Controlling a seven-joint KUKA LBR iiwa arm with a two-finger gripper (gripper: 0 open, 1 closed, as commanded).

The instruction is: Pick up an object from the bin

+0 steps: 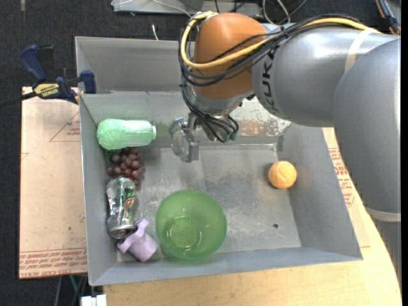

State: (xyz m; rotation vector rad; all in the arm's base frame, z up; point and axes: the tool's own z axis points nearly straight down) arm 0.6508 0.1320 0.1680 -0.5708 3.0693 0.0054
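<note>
The gripper (pixel 185 144) hung over bare floor near the back wall of the bin (pixel 255 215); whether it was spread or closed I couldn't tell. Nearest lay a pale green bottle (pixel 125 134), back left, on its side. It looked like light, slick plastic, best taken across its middle.

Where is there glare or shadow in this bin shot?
Camera view: bright glare patch on the back wall of the bin, right of the gripper; specular glints on the crushed can; only a faint, soft shadow by the orange ball.
</note>
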